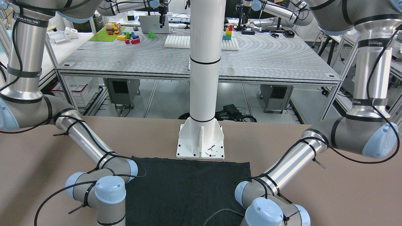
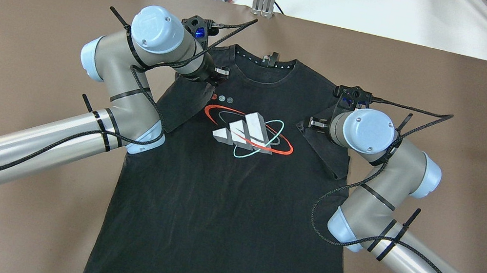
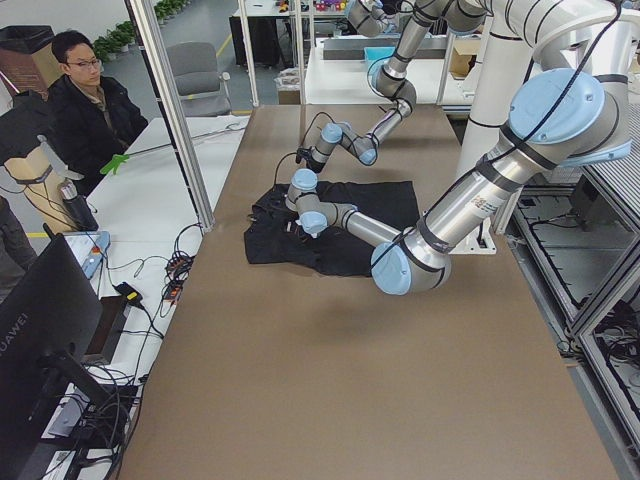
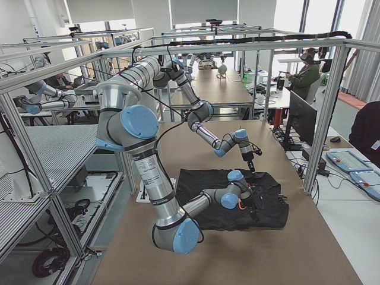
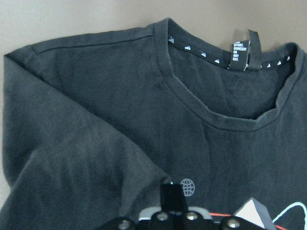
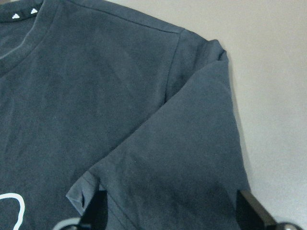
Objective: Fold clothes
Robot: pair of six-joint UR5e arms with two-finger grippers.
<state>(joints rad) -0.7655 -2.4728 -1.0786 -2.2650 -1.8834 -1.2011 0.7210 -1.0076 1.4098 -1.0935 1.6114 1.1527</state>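
Right gripper (image 6: pixel 172 213) stands wide, its two fingers straddling the folded-in sleeve (image 6: pixel 192 143) without closing on it. Left gripper (image 5: pixel 167 192) looks drawn narrow, low over the other sleeve (image 5: pixel 72 158); whether it pinches any fabric I cannot tell. The black T-shirt (image 2: pixel 230 213) lies print-up in the middle of the overhead view on the brown table (image 2: pixel 16 44), with its collar toward the top and its hem running off the bottom edge. Both sleeves are turned in over the chest, so that first step looks done. The body lies flat at full length, so by my judgement the side and hem folds are left to do.
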